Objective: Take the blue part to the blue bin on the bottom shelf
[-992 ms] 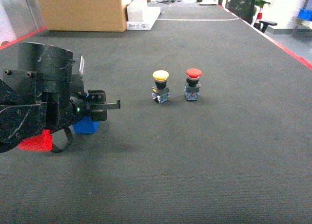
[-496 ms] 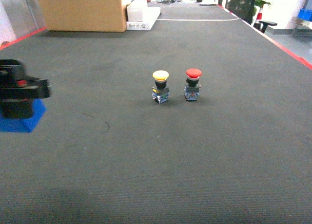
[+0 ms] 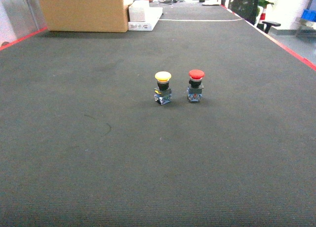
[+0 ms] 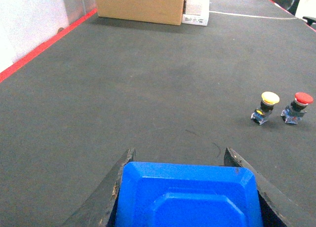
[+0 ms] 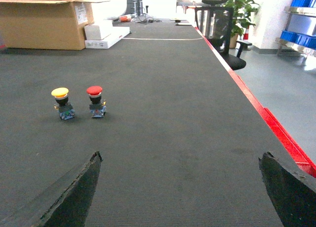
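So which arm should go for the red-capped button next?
Right. The right jaws are wide open and empty, with the red-capped button ahead; the left jaws grip a blue block.

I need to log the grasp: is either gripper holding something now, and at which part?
The left gripper holds a blue piece by its two sides. The right gripper is open and empty.

Dark grey carpet [image 3: 148, 177], red edge stripe [image 5: 276, 128], cardboard box [image 3: 81, 10], office chair [image 5: 217, 27]
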### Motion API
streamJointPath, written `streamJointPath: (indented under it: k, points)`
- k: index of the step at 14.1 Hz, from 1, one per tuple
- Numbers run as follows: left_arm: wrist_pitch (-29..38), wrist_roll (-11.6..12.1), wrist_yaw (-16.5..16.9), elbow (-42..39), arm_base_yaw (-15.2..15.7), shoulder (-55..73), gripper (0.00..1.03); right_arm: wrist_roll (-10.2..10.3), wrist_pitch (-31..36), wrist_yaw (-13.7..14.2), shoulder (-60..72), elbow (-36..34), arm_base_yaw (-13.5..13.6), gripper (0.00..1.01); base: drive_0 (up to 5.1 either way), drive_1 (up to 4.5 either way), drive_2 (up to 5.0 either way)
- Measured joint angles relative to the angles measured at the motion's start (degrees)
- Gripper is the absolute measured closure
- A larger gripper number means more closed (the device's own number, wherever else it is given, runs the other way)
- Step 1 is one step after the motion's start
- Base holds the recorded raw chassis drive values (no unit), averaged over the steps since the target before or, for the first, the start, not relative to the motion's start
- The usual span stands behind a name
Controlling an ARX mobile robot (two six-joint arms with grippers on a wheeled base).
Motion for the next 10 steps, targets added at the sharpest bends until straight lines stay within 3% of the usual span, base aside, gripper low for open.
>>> streamJointPath:
  k: [2,10]
  points:
    - [-2.7,-0.4,-0.3,0.0,-0.6,-4.8,0.59,0.0,0.0,0.0,0.0,0.0,0.0,0.03,0.0,0.00,0.0]
    - [-2.8,-0.4,-0.3,-0.3,-0.3,-4.6,0.59,0.0,0.0,0.0,0.0,0.0,0.0,0.03,0.0,0.00,0.0]
